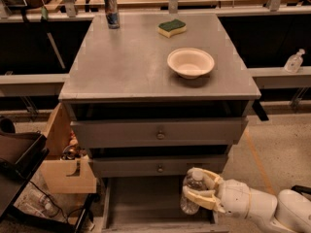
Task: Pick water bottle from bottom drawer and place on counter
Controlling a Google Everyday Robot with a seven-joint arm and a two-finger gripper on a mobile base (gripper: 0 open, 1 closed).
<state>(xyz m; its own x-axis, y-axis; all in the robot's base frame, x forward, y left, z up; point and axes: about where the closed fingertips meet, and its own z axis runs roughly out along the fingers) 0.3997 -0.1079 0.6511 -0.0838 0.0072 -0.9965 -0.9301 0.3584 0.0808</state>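
The water bottle [192,191] is a clear ribbed bottle with a white cap, held upright over the right side of the open bottom drawer [146,205]. My gripper [198,187] comes in from the lower right on a white arm and is shut on the bottle, one finger above and one below its middle. The bottle's cap is level with the middle drawer's lower edge. The counter [131,62] is the grey top of the cabinet, above the bottle.
On the counter stand a dark blue-silver can [112,9], a green-yellow sponge [172,27] and a cream bowl [190,62]. A small pump bottle [294,61] sits on the right bench. A cardboard box [65,161] and a black cart [19,169] stand left.
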